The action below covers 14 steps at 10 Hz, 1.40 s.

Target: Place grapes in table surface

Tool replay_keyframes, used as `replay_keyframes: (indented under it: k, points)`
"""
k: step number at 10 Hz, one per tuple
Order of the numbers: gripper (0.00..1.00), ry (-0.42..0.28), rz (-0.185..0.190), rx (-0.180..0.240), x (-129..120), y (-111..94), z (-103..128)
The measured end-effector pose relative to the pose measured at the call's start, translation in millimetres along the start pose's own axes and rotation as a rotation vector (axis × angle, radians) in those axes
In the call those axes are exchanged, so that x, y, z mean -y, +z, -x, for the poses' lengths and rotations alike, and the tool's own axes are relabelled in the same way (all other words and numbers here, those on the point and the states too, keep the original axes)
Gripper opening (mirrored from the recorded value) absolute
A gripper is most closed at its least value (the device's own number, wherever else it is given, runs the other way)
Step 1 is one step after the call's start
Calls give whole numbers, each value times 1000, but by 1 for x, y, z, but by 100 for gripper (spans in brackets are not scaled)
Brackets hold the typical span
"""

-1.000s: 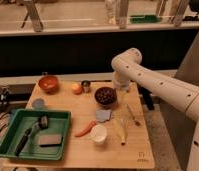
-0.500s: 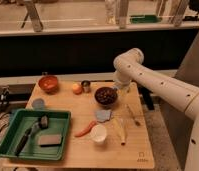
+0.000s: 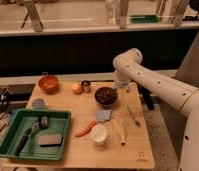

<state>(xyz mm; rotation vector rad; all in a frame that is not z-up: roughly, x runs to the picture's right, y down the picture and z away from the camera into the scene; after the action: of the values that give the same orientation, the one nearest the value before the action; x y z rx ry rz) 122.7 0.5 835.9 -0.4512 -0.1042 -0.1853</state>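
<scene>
1. Grapes [image 3: 106, 95]: one dark reddish-purple round cluster, at the centre of the frame, on the far half of the table surface [image 3: 138, 147].
2. One table surface, light tan wood with rounded corners, filling the lower half of the frame, with a small dark mark near its lower right corner.
3. One gripper [image 3: 119, 87], at the end of the single white arm [image 3: 158, 85] that reaches in from the right edge of the frame and bends down over the table's far edge.
4. The grapes lie just beside the gripper, to its lower left in the frame. I cannot tell whether they touch, but the gripper is open.
5. One orange bowl [image 3: 48, 83] stands at the table's upper left corner.
6. One orange round fruit [image 3: 76, 88] and one small metal cup [image 3: 86, 86] sit side by side, left of the grapes.
7. One green tray [image 3: 8, 150] sits at the lower left, holding one dark-handled brush [image 3: 30, 134] and one grey block [image 3: 49, 140].
8. One orange-red carrot-like piece [image 3: 85, 131] lies just left of one white cup [image 3: 98, 134], below the grapes.
9. One pale stick [image 3: 122, 131] lies right of the white cup.
</scene>
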Motion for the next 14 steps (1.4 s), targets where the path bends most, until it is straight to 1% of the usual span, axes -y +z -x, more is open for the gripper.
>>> replay_keyframes:
  k: [4, 7, 10, 12, 14]
  points:
    - [80, 16, -4, -2, 2, 6, -7]
    - [80, 23, -4, 2, 6, 15, -5]
    - [80, 36, -4, 1, 8, 19, -11]
    - [80, 48, -3, 7, 9, 24, -6]
    - [77, 60, -3, 14, 11, 26, -5]
